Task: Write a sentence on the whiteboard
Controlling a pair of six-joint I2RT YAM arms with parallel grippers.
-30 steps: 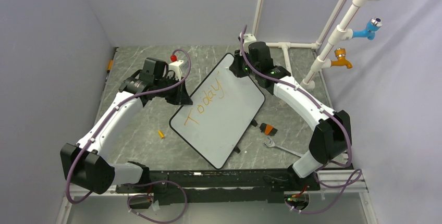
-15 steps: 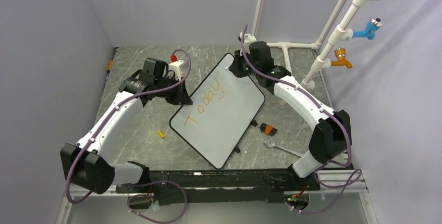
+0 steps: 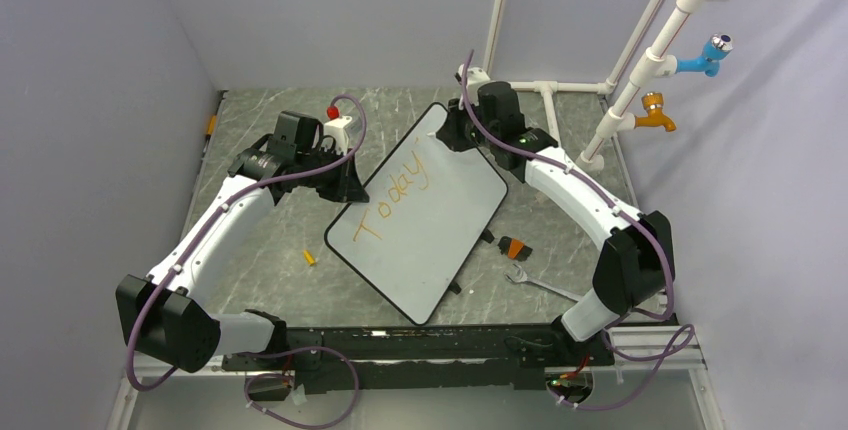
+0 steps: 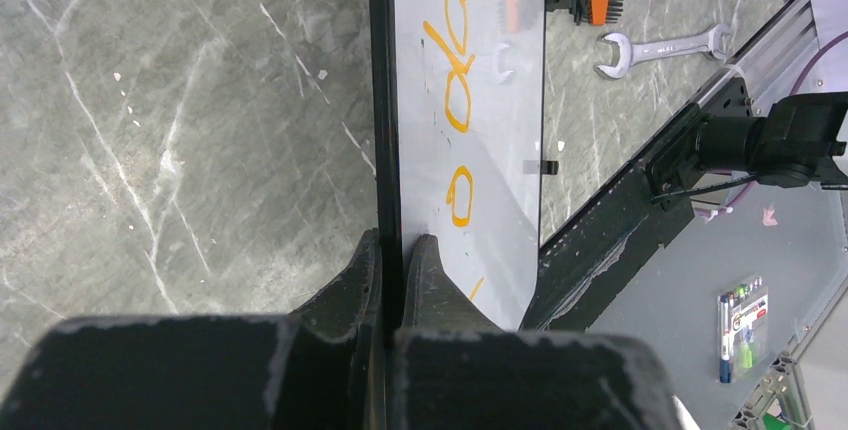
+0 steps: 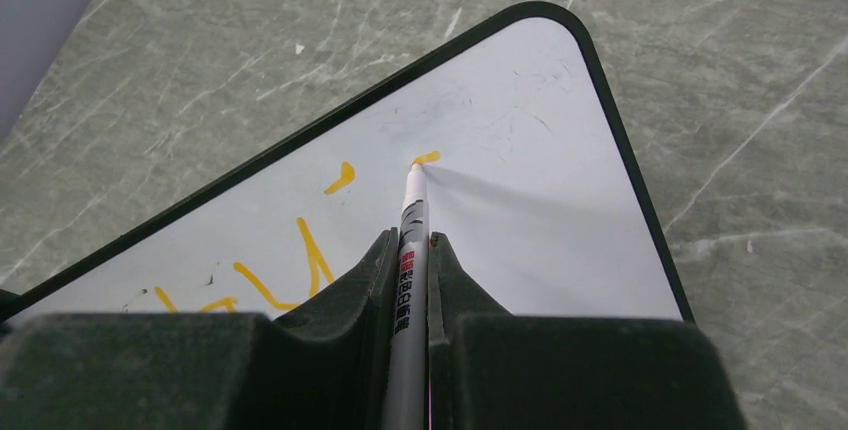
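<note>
The whiteboard (image 3: 445, 240) lies slanted on the table, its far corner (image 5: 560, 25) pointing away from me. On it the sentence (image 3: 398, 193) stands in orange as "Today" plus an apostrophe (image 5: 340, 177); several of its letters (image 4: 458, 100) show in the left wrist view. My left gripper (image 4: 392, 242) is shut on the board's black left rim (image 4: 380, 100). My right gripper (image 5: 410, 240) is shut on a silver marker (image 5: 412, 212), near the board's far corner (image 3: 455, 135). The marker's tip touches the board at a short fresh orange stroke (image 5: 427, 158).
An orange-handled hex key set (image 3: 515, 247) and a silver wrench (image 3: 532, 281) lie right of the board. A small orange cap (image 3: 310, 257) lies left of it. A white box with a red knob (image 3: 338, 126) sits on the left gripper. White pipes with taps (image 3: 655, 60) rise at the back right.
The right gripper with the marker has edged slightly away from the board's far corner. The left gripper and the board have not moved.
</note>
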